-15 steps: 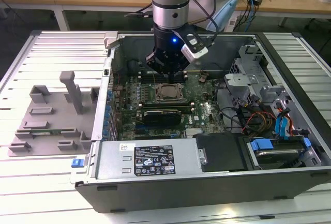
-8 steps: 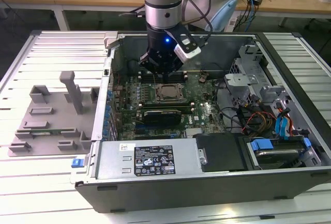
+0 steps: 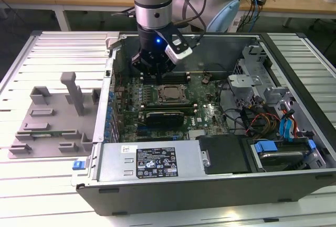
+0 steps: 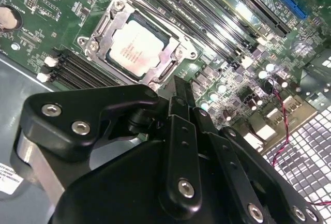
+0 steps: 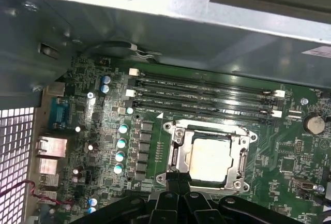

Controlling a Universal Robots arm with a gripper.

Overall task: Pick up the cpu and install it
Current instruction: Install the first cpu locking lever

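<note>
The cpu, a flat square chip with a silvery top, lies seated in the metal socket frame on the green motherboard inside the open computer case. In both wrist views the cpu sits flat and square within the frame. My gripper hangs just above the board at the socket's edge, towards the exterior view's left. Its black fingers meet at a narrow tip beside the frame, shut with nothing between them, as seen at the gripper in both wrist views.
Memory slots run alongside the socket, with the case wall beyond them. A black module lies in front of the socket. Cables and a drive cage crowd the exterior view's right. A grey plastic tray sits outside the case.
</note>
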